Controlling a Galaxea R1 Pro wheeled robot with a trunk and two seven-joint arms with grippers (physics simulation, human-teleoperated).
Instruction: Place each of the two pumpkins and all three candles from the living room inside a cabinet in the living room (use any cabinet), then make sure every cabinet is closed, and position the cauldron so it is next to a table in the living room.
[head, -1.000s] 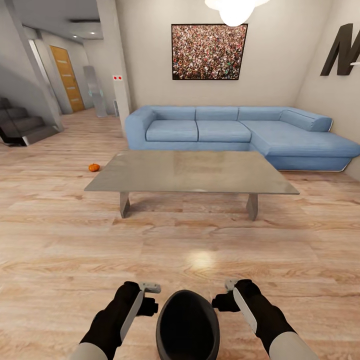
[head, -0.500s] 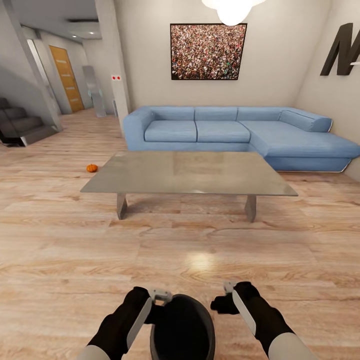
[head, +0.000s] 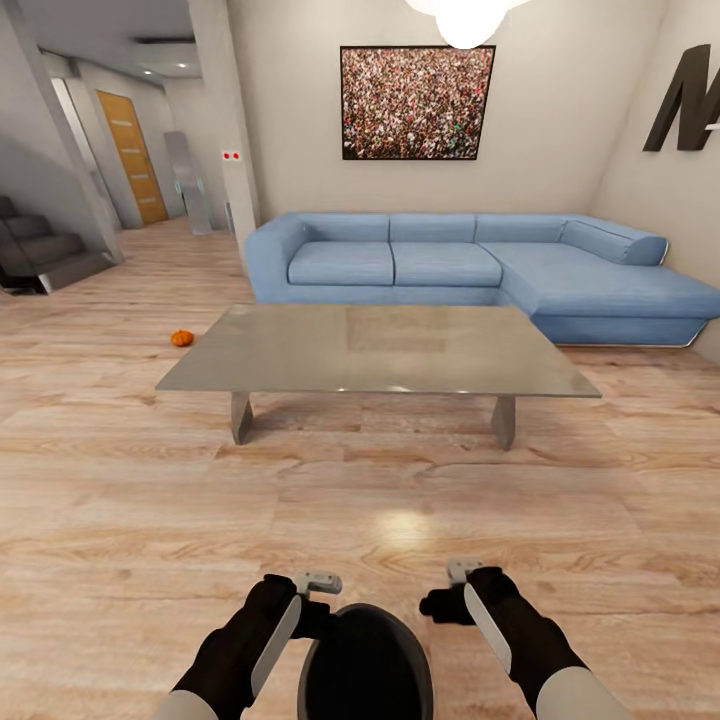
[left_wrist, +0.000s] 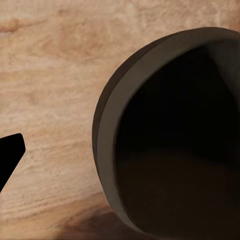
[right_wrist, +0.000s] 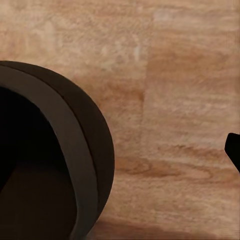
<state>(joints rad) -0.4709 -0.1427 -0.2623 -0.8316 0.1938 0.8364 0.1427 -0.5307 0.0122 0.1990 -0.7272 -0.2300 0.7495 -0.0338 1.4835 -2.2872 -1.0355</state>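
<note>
One black cauldron (head: 365, 665) is seen at the near edge of the floor, and one small orange pumpkin (head: 181, 338) farther off. One metal-topped coffee table (head: 378, 350), one blue corner sofa (head: 470, 268), one framed picture (head: 417, 102) and two grippers are counted.

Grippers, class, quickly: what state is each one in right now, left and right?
Left gripper: beside the cauldron rim; jaws' state cannot be told.
Right gripper: apart from the cauldron; jaws' state cannot be told.
</note>
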